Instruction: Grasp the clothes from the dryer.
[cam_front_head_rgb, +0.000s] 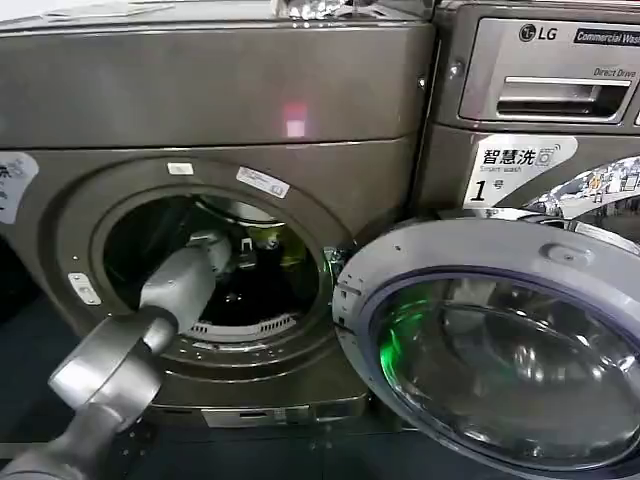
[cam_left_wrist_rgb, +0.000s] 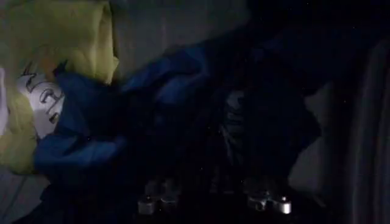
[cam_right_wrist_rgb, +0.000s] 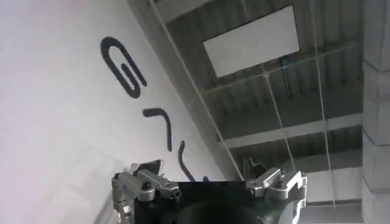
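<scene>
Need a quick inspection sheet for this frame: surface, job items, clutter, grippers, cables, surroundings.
Surface: dark floor in front of the machines.
Job's things: dryer with its door swung open; clothes, dark blue with a yellow-green piece, inside the drum.
Clutter: nothing seen.
Grippers: left gripper reaches through the port, open, just short of the clothes; right gripper open, pointed up at a ceiling, away from the work.
Cables: nothing seen.
Surroundings: LG machine beside the dryer.
</scene>
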